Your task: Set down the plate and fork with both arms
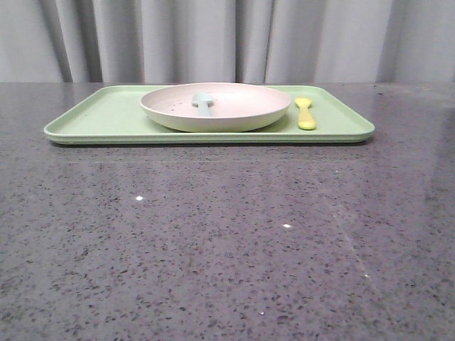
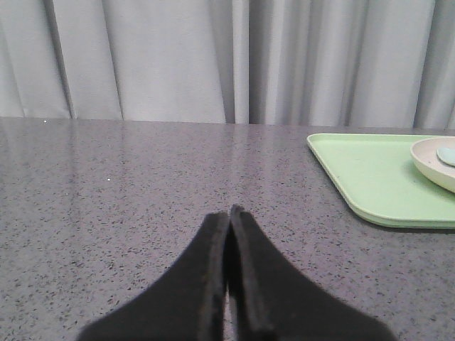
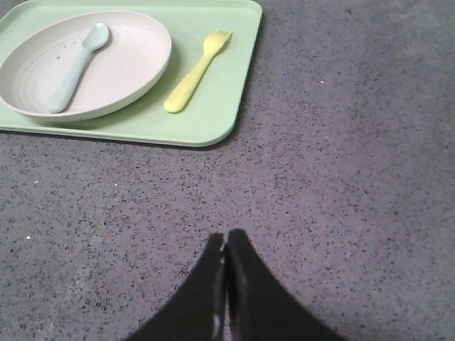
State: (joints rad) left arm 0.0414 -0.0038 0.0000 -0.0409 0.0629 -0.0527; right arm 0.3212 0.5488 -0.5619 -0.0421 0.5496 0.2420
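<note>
Both grippers, left (image 2: 227, 270) and right (image 3: 226, 284), are clenched empty; the light, slippery fork (image 3: 195, 72) is best pinched mid-handle, the stiff plate (image 3: 128, 67) by its rim.

Grey speckled tabletop (image 1: 213, 249); pale, probably grey, curtain (image 1: 213, 39) behind.

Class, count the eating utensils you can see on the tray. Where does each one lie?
2. A pale blue plastic spoon lies inside the pinkish-white round plate; a small yellow plastic fork lies on the light green rectangular tray, beside it.
</note>
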